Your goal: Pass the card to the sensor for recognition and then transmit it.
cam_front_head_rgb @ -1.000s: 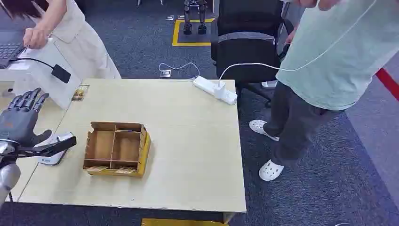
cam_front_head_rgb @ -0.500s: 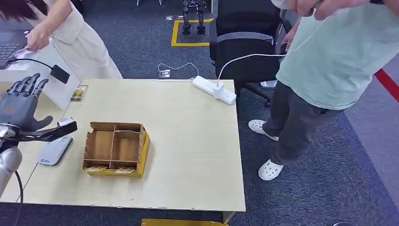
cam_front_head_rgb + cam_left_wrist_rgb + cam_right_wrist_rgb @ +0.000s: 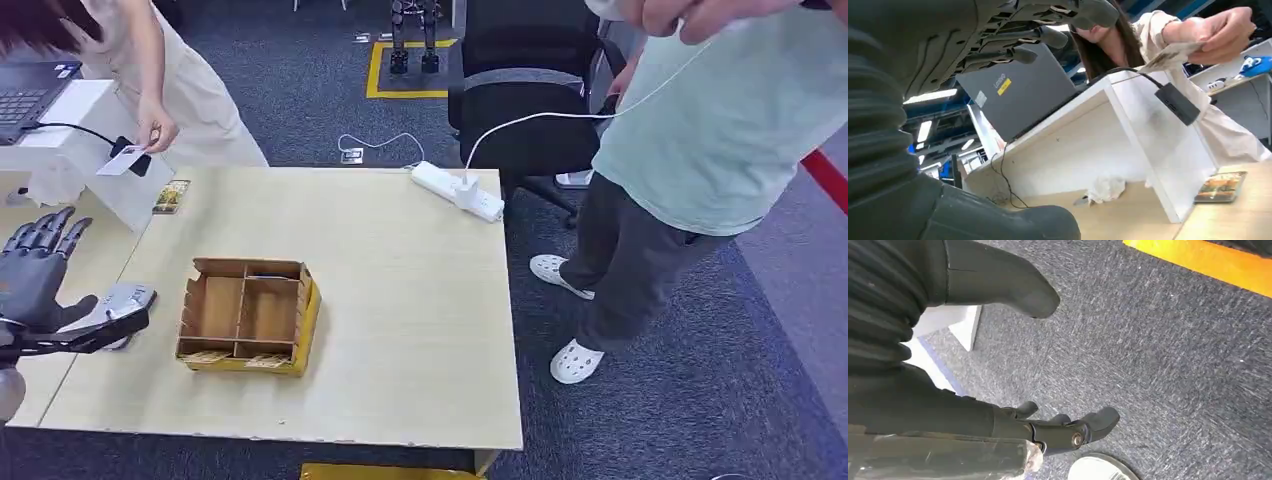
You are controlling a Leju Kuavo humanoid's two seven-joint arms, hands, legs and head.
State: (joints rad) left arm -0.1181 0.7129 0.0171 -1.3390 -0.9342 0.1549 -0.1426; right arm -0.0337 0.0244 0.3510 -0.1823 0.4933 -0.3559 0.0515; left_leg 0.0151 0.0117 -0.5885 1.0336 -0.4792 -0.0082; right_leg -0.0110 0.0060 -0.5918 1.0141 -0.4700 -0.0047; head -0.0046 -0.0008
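Head view: my left hand (image 3: pixel 35 275) hovers at about 9 o'clock over the pale worktop (image 3: pixel 400 300), fingers (image 3: pixel 45 232) spread wide and holding nothing, its thumb just above the grey sensor (image 3: pixel 120 303). The card (image 3: pixel 122 160) is at 10 o'clock, pinched in the hand of a person in cream clothing (image 3: pixel 155 128) beside the white stand (image 3: pixel 70 140), well apart from my hand; a cardboard divider box (image 3: pixel 248 316) sits at 3 o'clock of the sensor. Right wrist view: my right hand (image 3: pixel 998 365) hangs over grey carpet (image 3: pixel 1168 350), fingers (image 3: pixel 1088 425) open and holding nothing.
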